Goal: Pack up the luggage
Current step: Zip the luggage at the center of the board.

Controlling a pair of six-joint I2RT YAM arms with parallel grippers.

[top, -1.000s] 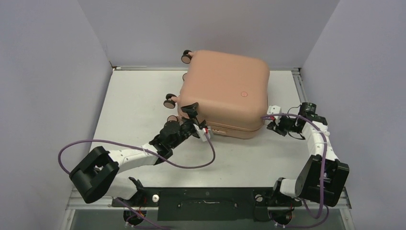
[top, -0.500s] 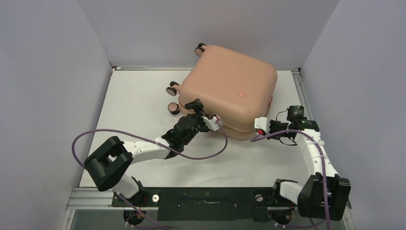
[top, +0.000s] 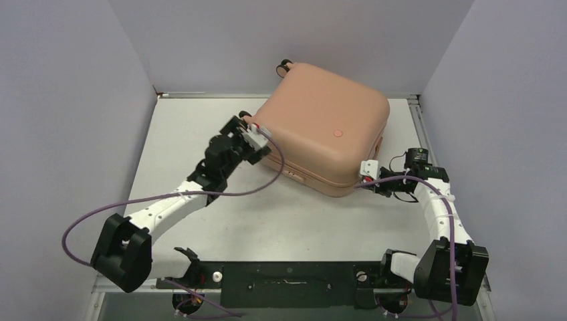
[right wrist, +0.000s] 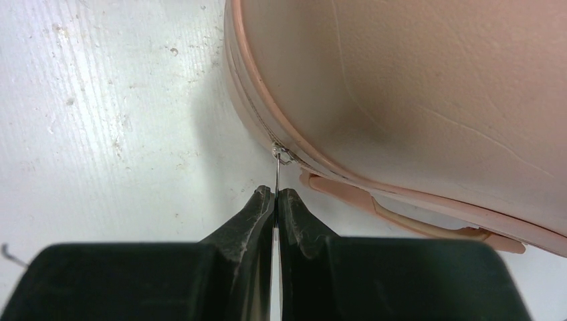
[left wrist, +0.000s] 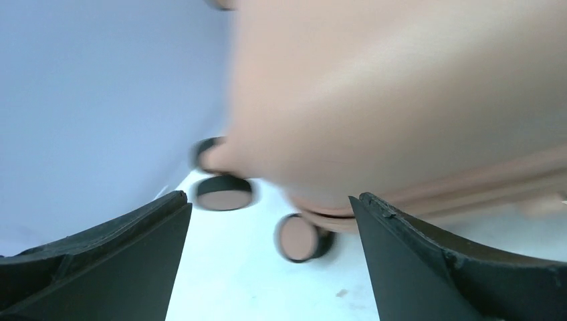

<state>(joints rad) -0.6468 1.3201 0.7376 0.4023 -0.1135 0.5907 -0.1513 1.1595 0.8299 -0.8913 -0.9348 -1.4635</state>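
Luggage point(top: 324, 137) lies flat on the table point(top: 194, 127) with its two shells shut together, straight ahead of the right pincer point(right wrist: 275, 194); that pincer is pressed together on the thin metal zip pull point(right wrist: 277, 170), which hangs from the seam at the case's rounded corner; from the pull the seam curves away ahead and to the left round the corner, and runs off to the right above the side handle point(right wrist: 401, 210); the coming move probably turns on that line, since the pull must travel along the seam and not away from it; the right arm is the one in contact.

At the case's opposite corner the left pincer point(top: 251, 130) stands spread wide and holds nothing; the shell fills the space ahead and to its right, and the wheels point(left wrist: 224, 192) sit just ahead and below, though this view is blurred; nothing inside the case shows, so whether it is packed cannot be told.
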